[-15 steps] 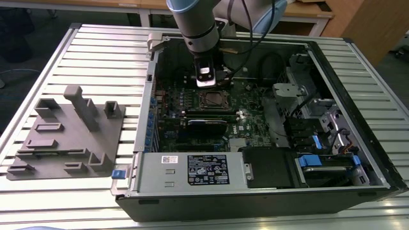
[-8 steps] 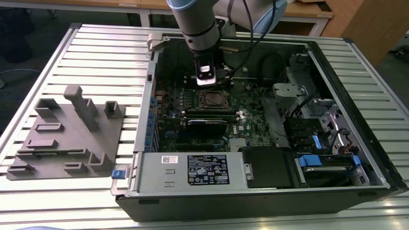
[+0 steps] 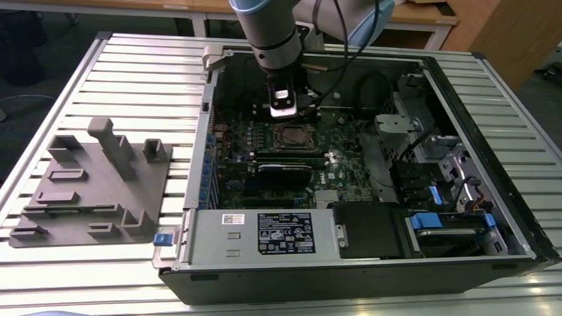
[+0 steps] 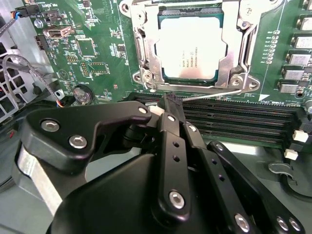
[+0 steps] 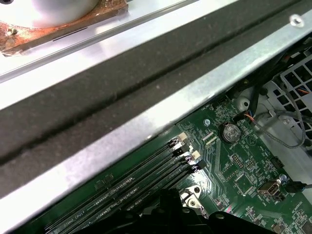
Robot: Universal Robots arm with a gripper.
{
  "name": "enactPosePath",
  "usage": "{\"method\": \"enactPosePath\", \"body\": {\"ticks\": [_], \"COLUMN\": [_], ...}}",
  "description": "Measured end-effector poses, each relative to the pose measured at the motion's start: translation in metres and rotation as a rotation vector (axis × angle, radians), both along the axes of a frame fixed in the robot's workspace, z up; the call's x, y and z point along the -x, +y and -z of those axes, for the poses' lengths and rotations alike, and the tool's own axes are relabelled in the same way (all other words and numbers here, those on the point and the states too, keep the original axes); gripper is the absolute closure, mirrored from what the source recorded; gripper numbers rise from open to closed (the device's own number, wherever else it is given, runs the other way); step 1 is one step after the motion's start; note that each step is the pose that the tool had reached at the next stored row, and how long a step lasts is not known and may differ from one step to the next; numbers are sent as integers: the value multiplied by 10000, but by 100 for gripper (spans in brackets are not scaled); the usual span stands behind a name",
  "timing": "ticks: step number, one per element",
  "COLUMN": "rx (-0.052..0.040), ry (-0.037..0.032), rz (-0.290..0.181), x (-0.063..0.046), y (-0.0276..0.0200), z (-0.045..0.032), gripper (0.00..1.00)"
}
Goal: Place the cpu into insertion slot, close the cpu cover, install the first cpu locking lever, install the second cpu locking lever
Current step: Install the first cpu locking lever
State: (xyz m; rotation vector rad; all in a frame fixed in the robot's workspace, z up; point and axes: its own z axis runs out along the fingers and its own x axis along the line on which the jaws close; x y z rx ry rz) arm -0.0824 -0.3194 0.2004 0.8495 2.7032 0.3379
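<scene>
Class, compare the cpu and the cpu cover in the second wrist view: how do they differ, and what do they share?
The cpu is a solid dull-grey plate; the cover is a shiny open frame. The cpu sits in the window; the cover lies around it. Both are square, metal and flat.

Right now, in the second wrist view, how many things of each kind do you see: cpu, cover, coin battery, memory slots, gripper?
cpu: 1
cover: 1
coin battery: 1
memory slots: 4
gripper: 1
Total: 8
</scene>
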Motion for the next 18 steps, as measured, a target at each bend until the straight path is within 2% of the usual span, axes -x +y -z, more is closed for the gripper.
{"method": "enactPosePath", "body": {"ticks": [4, 11, 18], "rx": [3, 0, -1], "ry": [3, 0, -1], "rz": [0, 0, 0], "x": [1, 0, 0], "y": [-1, 0, 0], "z": [-12, -88, -90], "gripper": [89, 89, 89]}}
